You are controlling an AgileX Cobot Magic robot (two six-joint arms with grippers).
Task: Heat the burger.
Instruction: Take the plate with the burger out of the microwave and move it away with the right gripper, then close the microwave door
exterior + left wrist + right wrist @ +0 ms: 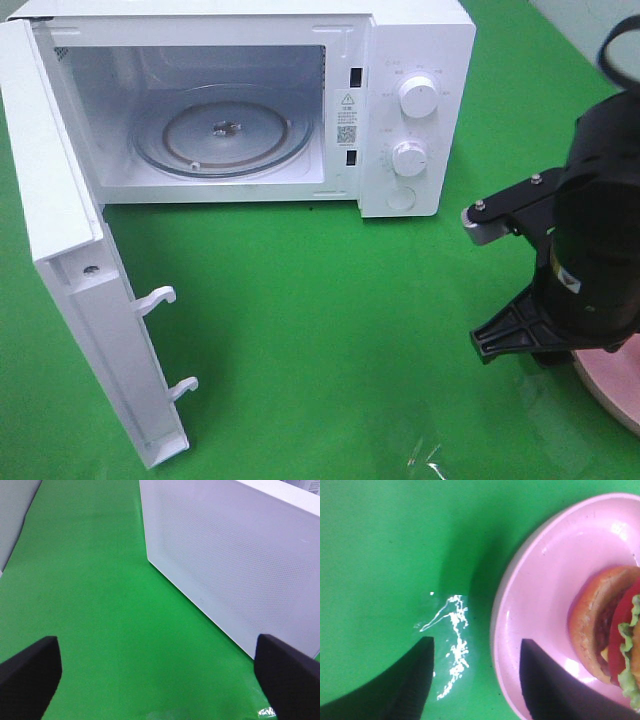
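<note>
The burger lies tilted on its side on a pink plate, showing its bun, red tomato and green lettuce. My right gripper hovers open over the plate's rim, one finger above the green mat and the other over the plate, with the burger off to one side of the fingers. In the exterior view the right arm hides the burger, and only the plate's edge shows. My left gripper is open and empty beside the microwave's outer side wall.
The white microwave stands at the back with its door swung open toward the front left. Its glass turntable is bare. A green mat covers the table between the microwave and the plate.
</note>
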